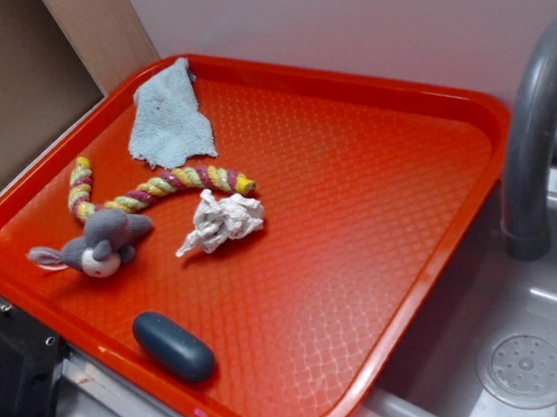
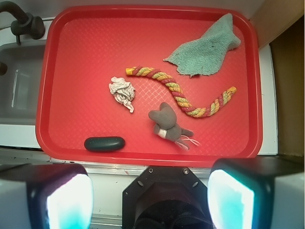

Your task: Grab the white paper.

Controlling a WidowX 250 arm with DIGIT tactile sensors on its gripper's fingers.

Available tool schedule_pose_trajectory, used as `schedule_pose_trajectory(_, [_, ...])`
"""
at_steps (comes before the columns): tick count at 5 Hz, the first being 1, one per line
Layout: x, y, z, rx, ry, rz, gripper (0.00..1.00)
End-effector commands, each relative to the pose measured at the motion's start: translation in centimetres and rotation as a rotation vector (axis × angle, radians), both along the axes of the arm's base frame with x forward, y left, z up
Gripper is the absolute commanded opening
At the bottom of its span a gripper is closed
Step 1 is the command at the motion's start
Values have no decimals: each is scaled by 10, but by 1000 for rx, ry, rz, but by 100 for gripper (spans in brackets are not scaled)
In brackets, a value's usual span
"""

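Lay untouched near the middle of the red tray: the white paper, a crumpled wad, nothing grabbed yet. Ran with its long axis roughly across the tray's width, thin twisted tail pointing toward the grey mouse and the near rim. Sat just beside one end of the rope toy, apart from the pale cloth further back and the dark pebble by the front rim. Hung high above the tray, fingers wide apart and empty; whole approach, descent and closing probably left to do.
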State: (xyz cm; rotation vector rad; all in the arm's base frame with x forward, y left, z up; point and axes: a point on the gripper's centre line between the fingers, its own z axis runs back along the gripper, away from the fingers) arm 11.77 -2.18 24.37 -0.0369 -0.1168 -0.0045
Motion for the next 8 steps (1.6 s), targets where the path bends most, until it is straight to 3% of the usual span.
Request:
schedule_pose_trajectory(1, [0,0,0,0,0,0,100])
schedule_pose_trajectory(2, [22,-11,-7,-21,-64,-68,100])
schedule_pose_trajectory(4, [60,-34,-34,-79,-94,-200,100])
schedule_pose_trajectory(5, [81,-53,-74,-10,-80,-301,100])
schedule_pose_trajectory(6, [86,-67,-110,36,-76,-412,100])
schedule_pose_trajectory(7, [91,-71,-143,71,-43,-468,100])
schedule_pose_trajectory(8, [96,-69,-177,162,-1,-480,100])
